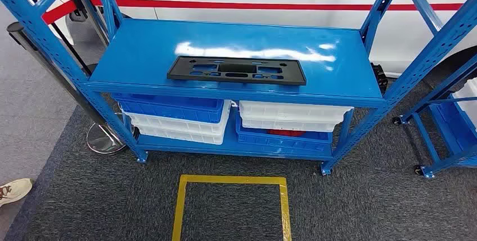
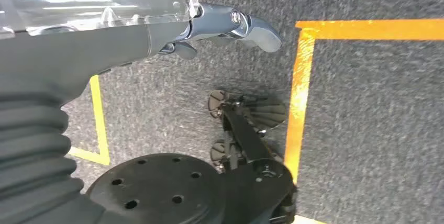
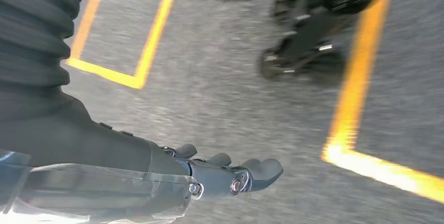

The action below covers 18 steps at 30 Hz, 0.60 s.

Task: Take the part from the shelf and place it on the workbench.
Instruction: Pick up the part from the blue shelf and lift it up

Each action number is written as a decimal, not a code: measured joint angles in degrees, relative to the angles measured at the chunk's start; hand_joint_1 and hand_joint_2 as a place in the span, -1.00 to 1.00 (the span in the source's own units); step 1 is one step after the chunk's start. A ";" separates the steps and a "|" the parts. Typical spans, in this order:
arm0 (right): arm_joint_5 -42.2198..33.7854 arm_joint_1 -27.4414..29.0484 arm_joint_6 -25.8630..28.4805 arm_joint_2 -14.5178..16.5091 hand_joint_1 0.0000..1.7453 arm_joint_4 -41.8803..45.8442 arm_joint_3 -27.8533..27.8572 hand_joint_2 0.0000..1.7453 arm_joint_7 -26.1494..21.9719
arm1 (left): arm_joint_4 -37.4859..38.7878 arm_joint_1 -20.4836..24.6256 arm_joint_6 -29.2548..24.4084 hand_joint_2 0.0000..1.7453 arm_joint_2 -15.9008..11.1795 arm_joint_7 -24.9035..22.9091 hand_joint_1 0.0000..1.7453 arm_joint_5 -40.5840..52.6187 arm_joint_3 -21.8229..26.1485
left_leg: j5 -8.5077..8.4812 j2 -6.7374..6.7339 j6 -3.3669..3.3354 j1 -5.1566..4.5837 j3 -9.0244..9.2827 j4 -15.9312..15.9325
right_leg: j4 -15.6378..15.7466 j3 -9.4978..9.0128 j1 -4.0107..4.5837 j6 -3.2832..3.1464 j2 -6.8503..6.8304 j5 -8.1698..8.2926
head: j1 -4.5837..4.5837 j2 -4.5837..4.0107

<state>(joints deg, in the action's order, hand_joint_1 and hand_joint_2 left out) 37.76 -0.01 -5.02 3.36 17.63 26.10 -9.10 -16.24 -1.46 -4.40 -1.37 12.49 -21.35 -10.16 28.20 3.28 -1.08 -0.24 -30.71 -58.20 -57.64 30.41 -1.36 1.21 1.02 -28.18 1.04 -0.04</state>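
Observation:
A flat black plastic part (image 1: 237, 70) with several cut-outs lies on the top board of the blue shelf (image 1: 146, 38), near its front edge. My left hand (image 2: 230, 28) hangs over the grey carpet with its fingers stretched out and nothing in it. My right hand (image 3: 230, 174) also hangs above the carpet, fingers extended and holding nothing. Both hands are far from the part.
Blue and white bins (image 1: 174, 117) fill the shelf's lower level. A yellow taped square (image 1: 232, 204) marks the carpet before the shelf. A stanchion base (image 1: 104, 139) stands at the left, a second blue rack (image 1: 444, 123) at the right, a person's shoe (image 1: 14, 190) at far left.

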 joint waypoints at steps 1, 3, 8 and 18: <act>-0.30 -0.19 -0.32 0.10 -1.00 0.35 -0.07 0.33 -0.71 | 0.03 0.06 -0.06 -1.00 -0.01 0.19 -1.00 -0.24 -0.08 | 0.00 0.00 0.00 -0.03 0.00 -0.01 | 0.00 0.00 0.00 0.01 0.00 0.01 | 0.00 0.00; -1.44 -0.68 -1.32 0.41 -1.00 1.60 -0.44 -0.50 -2.74 | 0.18 0.27 -0.19 -1.00 -0.08 0.74 -1.00 -0.92 -0.35 | -0.01 0.00 -0.02 -0.09 -0.01 -0.03 | 0.00 -0.01 -0.03 0.05 0.00 0.03 | -0.01 0.00; -6.51 -1.58 -4.13 1.28 -1.00 7.53 -3.05 -1.00 -7.56 | 0.78 0.83 -0.40 -1.00 -0.35 1.99 -1.00 -2.71 -1.13 | -0.02 0.00 -0.24 -0.27 -0.10 -0.29 | 0.02 0.02 -0.23 0.35 0.00 0.13 | 0.00 -0.01; -13.33 -2.30 -8.25 2.13 -1.00 20.03 -7.26 -1.00 -12.14 | 1.23 1.36 -0.67 -1.00 -0.55 3.02 -1.00 -4.67 -1.63 | -0.94 -0.60 -2.29 -0.06 0.10 0.66 | -8.70 4.41 -0.27 1.42 -0.69 -4.43 | -0.09 0.00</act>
<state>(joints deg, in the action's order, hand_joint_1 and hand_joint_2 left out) 24.44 -2.30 -13.27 5.50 37.66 18.83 -21.23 -15.02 -0.10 -5.07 -1.91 15.50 -26.02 -11.79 27.26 2.68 -3.37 -0.30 -30.61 -57.54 -66.34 34.82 -1.64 2.63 0.33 -32.61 0.95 -0.04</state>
